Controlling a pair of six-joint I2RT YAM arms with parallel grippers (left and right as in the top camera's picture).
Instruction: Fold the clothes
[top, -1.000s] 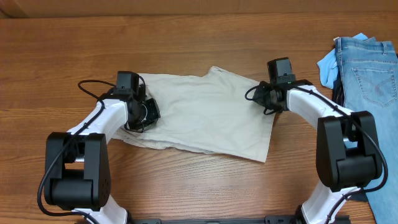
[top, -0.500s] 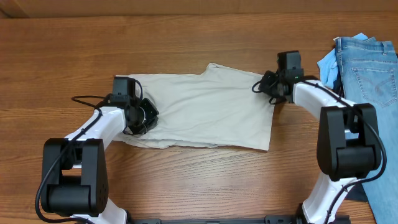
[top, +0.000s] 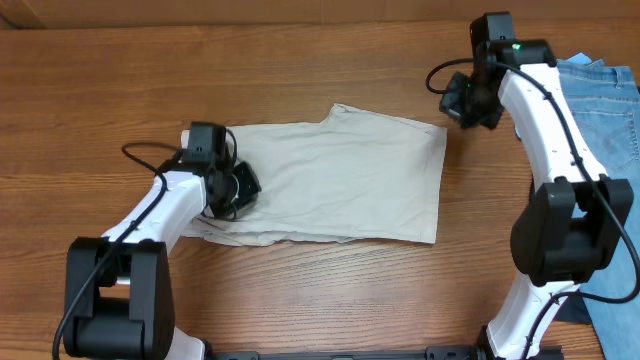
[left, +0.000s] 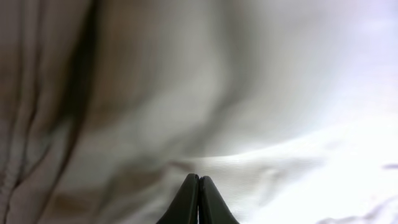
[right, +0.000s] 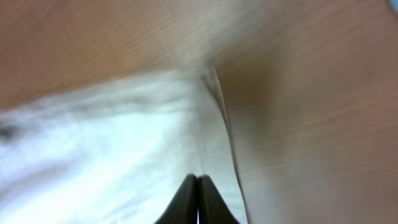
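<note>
Left arm (top: 150, 215): white links, black joints. It reaches from the lower left of the overhead frame up and right, bent at the elbow. Left gripper (left: 199, 186) sits low on the left edge of the clothes (top: 340, 180). In the left wrist view the two black fingers are pressed tip to tip, closed, right over the fabric. Cannot tell if any cloth is pinched between them.

Right arm (top: 545, 110): stretched far up to the upper right of the overhead frame, with the wrist turned down and left. Right gripper (right: 198, 185) hangs just beside the garment's upper right corner. Its fingers are closed together, with nothing seen in them. The right wrist view is blurred and shows the cloth edge and bare wood below.

The clothes are a pale beige cotton piece, soft and matte. They lie flat in the centre of the table (top: 300, 60), roughly rectangular, with a small step in the top edge. There are wrinkles and doubled layers along the lower left edge; the right side is smoother.

The table is brown wood with visible grain. Blue denim jeans (top: 612, 120) lie at the right edge of the frame, apart from the beige cloth.
</note>
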